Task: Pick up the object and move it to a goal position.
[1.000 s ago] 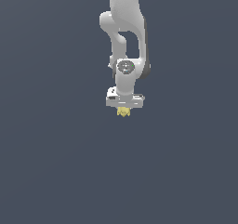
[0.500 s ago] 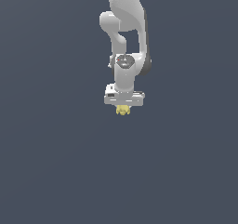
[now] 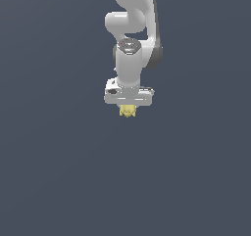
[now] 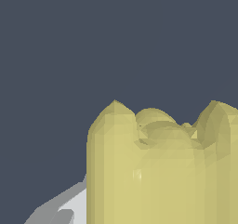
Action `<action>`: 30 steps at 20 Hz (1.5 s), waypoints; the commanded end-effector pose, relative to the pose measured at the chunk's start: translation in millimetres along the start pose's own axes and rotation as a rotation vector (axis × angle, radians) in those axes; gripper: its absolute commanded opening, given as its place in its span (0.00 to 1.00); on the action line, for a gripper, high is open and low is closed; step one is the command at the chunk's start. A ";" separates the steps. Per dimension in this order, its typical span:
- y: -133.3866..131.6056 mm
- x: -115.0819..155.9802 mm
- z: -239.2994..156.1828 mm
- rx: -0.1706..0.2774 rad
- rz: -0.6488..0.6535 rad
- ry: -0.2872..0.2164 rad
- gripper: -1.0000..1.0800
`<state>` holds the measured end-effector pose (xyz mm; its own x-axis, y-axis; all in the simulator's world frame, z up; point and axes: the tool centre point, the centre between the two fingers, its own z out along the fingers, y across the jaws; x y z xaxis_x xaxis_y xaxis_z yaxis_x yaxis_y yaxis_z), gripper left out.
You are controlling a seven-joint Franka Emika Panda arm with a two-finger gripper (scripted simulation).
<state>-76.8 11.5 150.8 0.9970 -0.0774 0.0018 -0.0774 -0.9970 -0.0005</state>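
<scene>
The object [image 3: 127, 111] is a small lumpy pale-yellow thing that hangs just under the white bar of my gripper [image 3: 127, 108], much narrower than that bar. It is in the air, well above anything else. In the wrist view the object [image 4: 162, 167] fills much of the picture, close to the camera, with rounded bulges along its edge. A grey-white finger [image 4: 65, 207] shows beside it. The gripper is shut on the object, and the fingertips are hidden behind it.
The white arm [image 3: 132, 29] comes down from the top of the exterior view. All around is a plain dark blue-grey background with no other objects or edges showing.
The arm has carried the object slightly upward in the exterior view, and the wrist has turned a little. The hold on the object is unchanged.
</scene>
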 end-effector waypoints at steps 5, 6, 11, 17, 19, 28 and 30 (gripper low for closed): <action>7.9 22.5 -61.4 0.000 0.000 0.000 0.00; 9.1 26.1 -70.8 0.000 0.000 0.000 0.00; 15.0 44.6 -117.5 0.000 0.000 -0.001 0.00; 21.6 65.9 -170.0 0.000 0.000 -0.001 0.00; 23.6 72.3 -185.5 0.000 0.000 -0.001 0.00; 30.7 98.1 -244.1 0.000 0.000 -0.001 0.00; 32.0 102.8 -254.3 0.000 0.000 -0.001 0.00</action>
<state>19.3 -27.2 397.1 0.9970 -0.0773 0.0011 -0.0773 -0.9970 -0.0002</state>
